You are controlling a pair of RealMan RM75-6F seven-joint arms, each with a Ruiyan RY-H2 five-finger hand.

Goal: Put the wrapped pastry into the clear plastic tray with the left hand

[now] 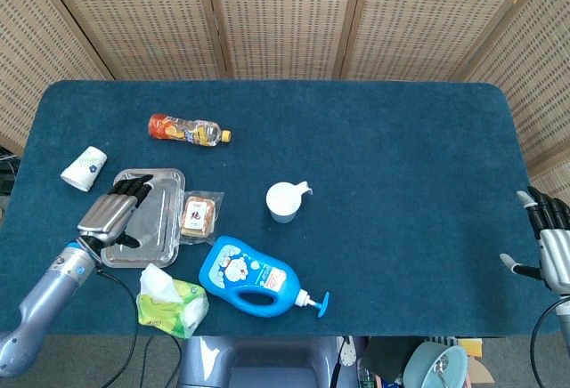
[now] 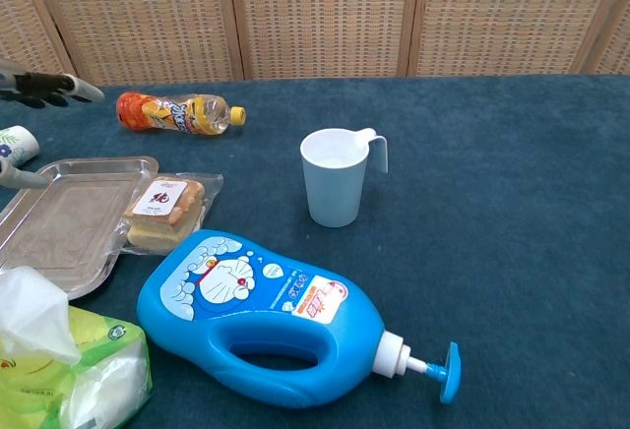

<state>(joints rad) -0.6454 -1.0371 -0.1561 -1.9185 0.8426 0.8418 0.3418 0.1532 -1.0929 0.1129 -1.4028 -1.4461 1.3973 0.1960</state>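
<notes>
Table (image 1: 401,139): covered in dark blue cloth.
Detergent bottle (image 1: 254,278): blue, lying on its side just near-side of the tray, toward the right.
Clear plastic tray (image 1: 165,183): the landmark, with nothing lying in it.
Left hand (image 1: 113,211): hovering over the tray's left half, fingers stretched out, holding nothing.
Right hand (image 1: 551,241): at the table's far right edge, well apart from the tray, fingers loose and empty.
Wrapped pastry (image 1: 199,214): flat on the cloth, touching the tray's right rim, just right of the left hand.

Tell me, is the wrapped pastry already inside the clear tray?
No, the wrapped pastry lies on the table beside the clear plastic tray, against its right edge.
</notes>
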